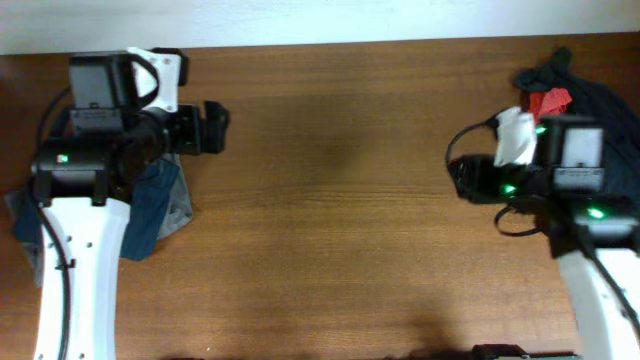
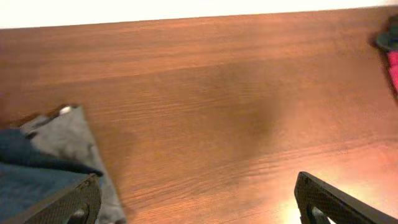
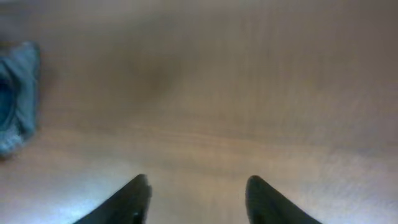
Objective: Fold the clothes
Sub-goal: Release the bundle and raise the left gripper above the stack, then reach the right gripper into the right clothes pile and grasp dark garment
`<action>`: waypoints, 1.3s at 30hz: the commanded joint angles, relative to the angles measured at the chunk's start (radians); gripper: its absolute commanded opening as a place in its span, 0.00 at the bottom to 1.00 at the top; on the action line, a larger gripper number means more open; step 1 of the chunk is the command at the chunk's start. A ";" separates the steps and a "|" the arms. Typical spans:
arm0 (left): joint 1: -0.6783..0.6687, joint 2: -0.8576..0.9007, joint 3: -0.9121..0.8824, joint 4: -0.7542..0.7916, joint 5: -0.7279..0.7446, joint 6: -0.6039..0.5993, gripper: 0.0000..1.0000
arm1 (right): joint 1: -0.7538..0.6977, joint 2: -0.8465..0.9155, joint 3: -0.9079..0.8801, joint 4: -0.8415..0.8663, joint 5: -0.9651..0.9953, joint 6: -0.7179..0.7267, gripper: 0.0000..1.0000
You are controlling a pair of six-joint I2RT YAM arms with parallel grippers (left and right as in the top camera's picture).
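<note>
Gaping wide over bare wood, left jaws hold nothing; right jaws stand parted, empty too. Navy blue piece (image 1: 150, 215) overlaps grey shorts (image 1: 181, 206) at the table's (image 1: 330, 200) left edge; red shirt (image 1: 548, 100) and black garment (image 1: 545, 72) sit upper right. Broad open middle between.

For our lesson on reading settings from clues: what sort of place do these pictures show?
Probably a robotics lab or test bench: a robot's left arm and right arm stand at a wooden table, clothes heaped at both ends.
</note>
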 commanded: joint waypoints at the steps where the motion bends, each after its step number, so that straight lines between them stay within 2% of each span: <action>1: -0.033 -0.002 -0.004 0.002 0.012 0.023 0.99 | -0.001 -0.059 0.118 -0.011 0.022 -0.034 0.82; 2: -0.040 -0.002 -0.004 0.002 0.011 0.023 0.99 | -0.001 -0.068 0.133 -0.011 0.019 -0.034 0.99; 16: -0.051 -0.002 -0.005 -0.013 0.012 0.019 0.99 | -0.001 -0.060 0.148 -0.029 -0.003 -0.031 0.99; 19: -0.051 -0.002 -0.008 -0.037 0.009 0.019 0.99 | -0.009 -0.068 0.154 -0.029 0.031 0.049 0.99; 21: -0.051 0.000 -0.008 -0.045 0.008 0.019 0.99 | -0.034 -0.073 0.154 -0.029 0.130 0.142 0.99; 23: -0.051 0.000 -0.008 -0.047 0.008 0.019 0.99 | -0.090 -0.064 0.154 -0.030 0.205 0.170 0.99; 31: -0.051 0.000 -0.008 -0.047 0.008 0.019 0.99 | -0.393 0.084 0.154 -0.108 0.207 0.269 0.99; 35: -0.051 0.000 -0.008 -0.046 0.008 0.019 0.99 | -0.568 0.181 0.154 -0.084 0.205 0.301 0.99; 39: -0.051 0.000 -0.008 -0.046 0.008 0.019 0.99 | -0.673 0.290 0.154 -0.031 0.203 0.301 1.00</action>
